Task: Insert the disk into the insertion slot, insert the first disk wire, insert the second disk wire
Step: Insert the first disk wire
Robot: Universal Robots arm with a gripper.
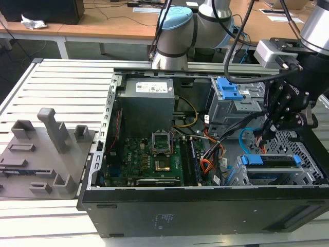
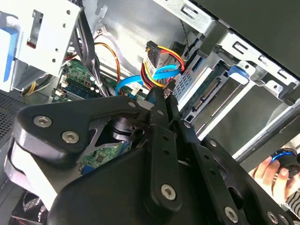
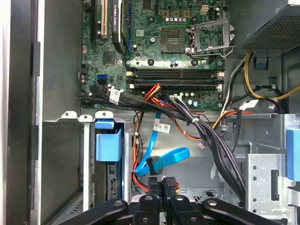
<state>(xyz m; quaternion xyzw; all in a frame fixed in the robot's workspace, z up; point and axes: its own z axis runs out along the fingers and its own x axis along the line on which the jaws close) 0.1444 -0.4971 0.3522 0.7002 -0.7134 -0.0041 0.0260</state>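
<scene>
Just beyond hand (image 2: 164,96): second disk wire; first disk wire (image 2: 165,50) plug between.

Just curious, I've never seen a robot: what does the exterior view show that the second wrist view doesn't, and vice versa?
Exterior view: the robot arm over the whole open computer case, plus grey plastic holders beside it. Second wrist view: a person's hand near the case. Both: the pincer close to the light-blue cable and the orange-red wires.

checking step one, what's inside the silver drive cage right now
The disk sits in the insertion slot, its blue carrier showing in the exterior view. The perforated walls cover its sides and anything beneath.
</scene>
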